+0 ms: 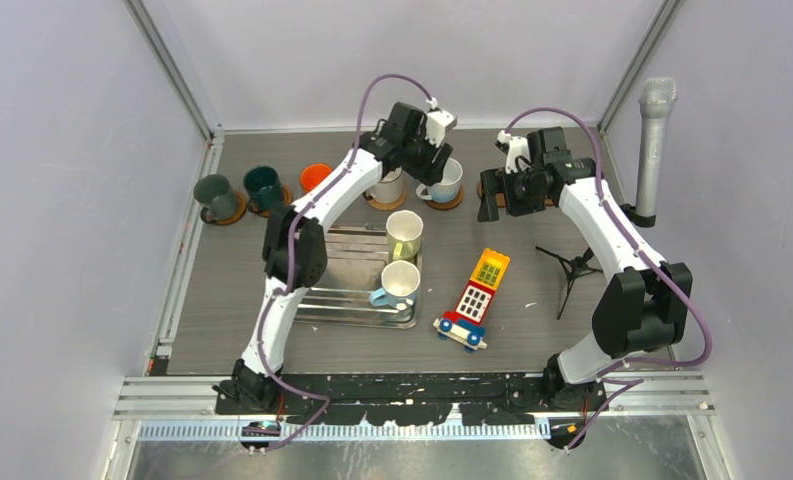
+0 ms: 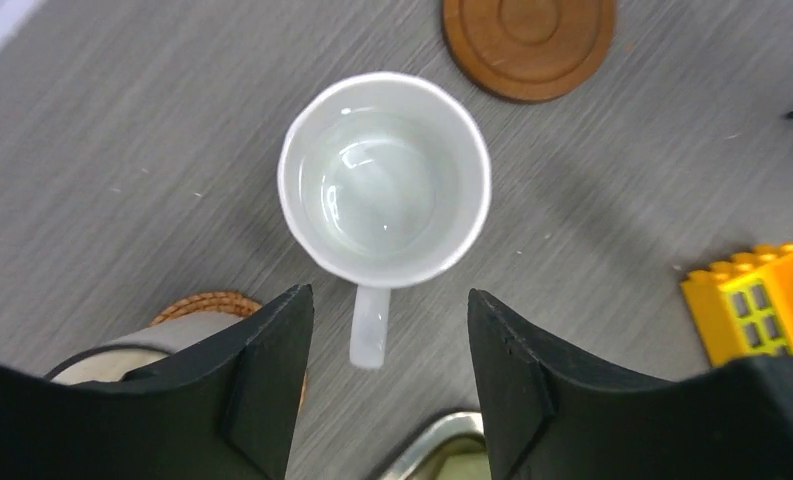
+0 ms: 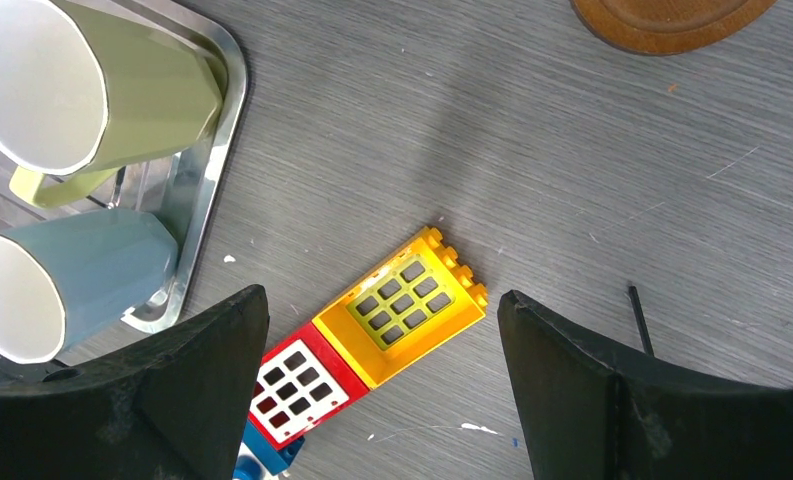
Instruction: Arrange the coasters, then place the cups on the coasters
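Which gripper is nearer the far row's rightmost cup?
Left. The left gripper is just above the cup, jaws over its handle; the right gripper is off to its right, by the bare coaster.

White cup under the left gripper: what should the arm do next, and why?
Probably close the left gripper on the handle. Its jaws stand open either side of the white cup's handle, not touching it, and the yellow cup waits on the tray.

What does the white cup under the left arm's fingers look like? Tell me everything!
The white cup is glossy, like ceramic, round, empty and upright. Its small handle points toward the left fingers, which stand open either side without touching it. The top view shows a brown coaster edge beneath it.
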